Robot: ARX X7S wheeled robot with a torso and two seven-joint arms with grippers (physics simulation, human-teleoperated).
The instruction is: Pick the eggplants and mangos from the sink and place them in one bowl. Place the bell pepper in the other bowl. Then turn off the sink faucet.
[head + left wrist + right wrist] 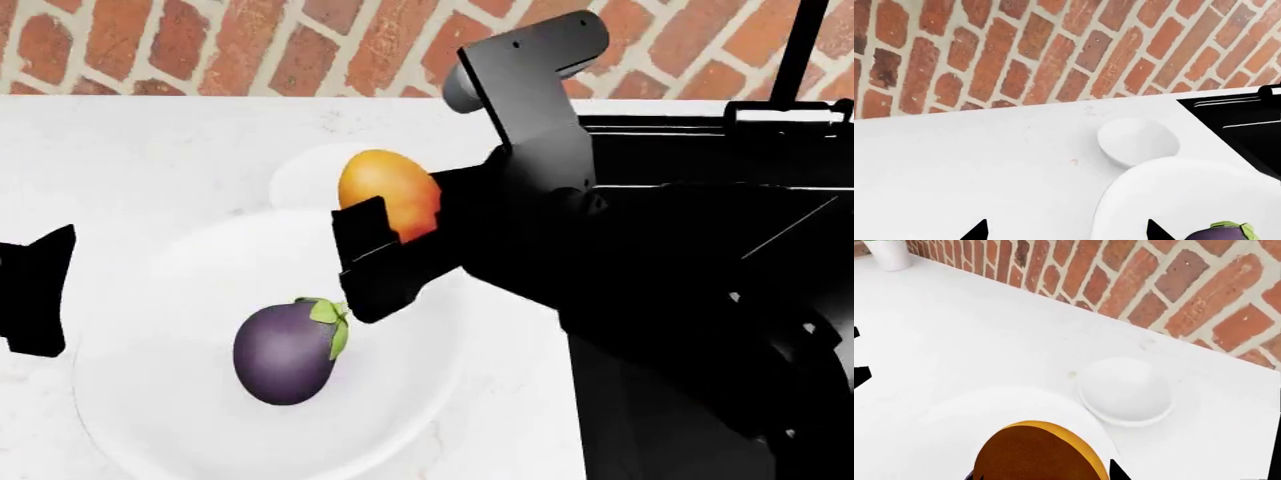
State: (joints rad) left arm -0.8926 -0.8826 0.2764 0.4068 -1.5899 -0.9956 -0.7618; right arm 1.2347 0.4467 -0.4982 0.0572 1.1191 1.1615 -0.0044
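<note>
My right gripper (378, 228) is shut on an orange mango (387, 192) and holds it above the far side of the large white bowl (147, 300). The mango (1041, 455) fills the space between the fingers in the right wrist view. A purple eggplant (286, 352) with a green cap lies in that bowl and also shows in the left wrist view (1224, 233). A small white bowl (1137, 142) stands empty just behind the large one. My left gripper (1067, 232) is open and empty, left of the large bowl (1187, 200). The bell pepper is out of view.
The black sink (694, 150) lies to the right, largely covered by my right arm, with the dark faucet (801, 45) at its back. A brick wall (240, 40) runs behind the white counter (134, 150). A white pot (887, 252) stands far back.
</note>
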